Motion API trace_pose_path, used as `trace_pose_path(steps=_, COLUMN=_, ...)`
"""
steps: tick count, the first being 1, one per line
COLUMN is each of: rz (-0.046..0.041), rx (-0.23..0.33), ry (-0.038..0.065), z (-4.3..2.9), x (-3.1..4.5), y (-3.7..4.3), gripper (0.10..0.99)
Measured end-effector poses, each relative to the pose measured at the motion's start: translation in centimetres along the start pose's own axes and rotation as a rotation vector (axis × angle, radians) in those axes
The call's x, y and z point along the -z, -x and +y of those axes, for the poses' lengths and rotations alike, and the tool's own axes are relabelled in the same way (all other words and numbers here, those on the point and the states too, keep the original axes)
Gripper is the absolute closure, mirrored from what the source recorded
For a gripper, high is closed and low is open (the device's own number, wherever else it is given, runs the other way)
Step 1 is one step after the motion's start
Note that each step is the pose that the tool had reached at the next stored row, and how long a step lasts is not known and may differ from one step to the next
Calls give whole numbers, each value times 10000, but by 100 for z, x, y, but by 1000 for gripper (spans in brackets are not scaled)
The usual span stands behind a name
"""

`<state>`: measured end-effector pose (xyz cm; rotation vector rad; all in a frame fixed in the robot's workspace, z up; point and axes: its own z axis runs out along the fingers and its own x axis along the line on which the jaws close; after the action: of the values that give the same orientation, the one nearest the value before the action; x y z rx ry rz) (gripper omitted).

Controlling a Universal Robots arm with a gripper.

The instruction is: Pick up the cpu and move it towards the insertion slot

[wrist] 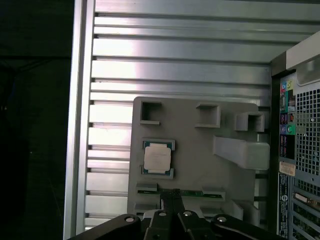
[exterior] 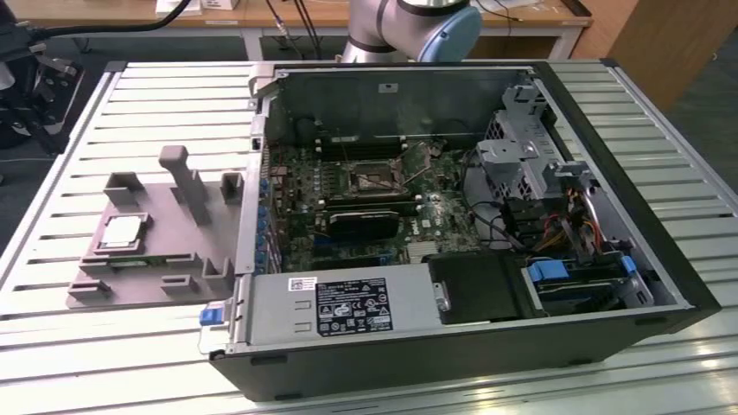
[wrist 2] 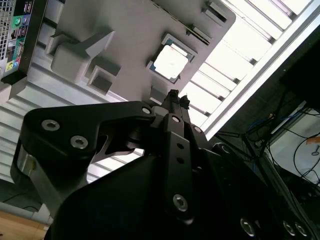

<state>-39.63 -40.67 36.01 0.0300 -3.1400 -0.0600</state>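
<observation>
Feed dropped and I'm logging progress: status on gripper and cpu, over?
Gripper fingers shut, empty, aimed at grey plastic fixture. Small flat silver square cpu sits in the fixture, not picked up. Nothing covering the chip.

The exterior view stands high and well back, looking down over the slatted table at the open computer case. The first wrist view looks straight down past the gripper onto the grey fixture. The second wrist view peers slantwise along the gripper from closer in. All three share that fixture and the cpu in it.
</observation>
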Motion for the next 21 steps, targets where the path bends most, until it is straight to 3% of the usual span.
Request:
trace_pose_path(steps=11, rz=-40, rx=1, ry=-1, z=-6, x=-165, y=-6, gripper=984)
trace_pose_path(steps=21, rz=-230, rx=9, ry=-3, z=-11, x=-321, y=-63, gripper=984)
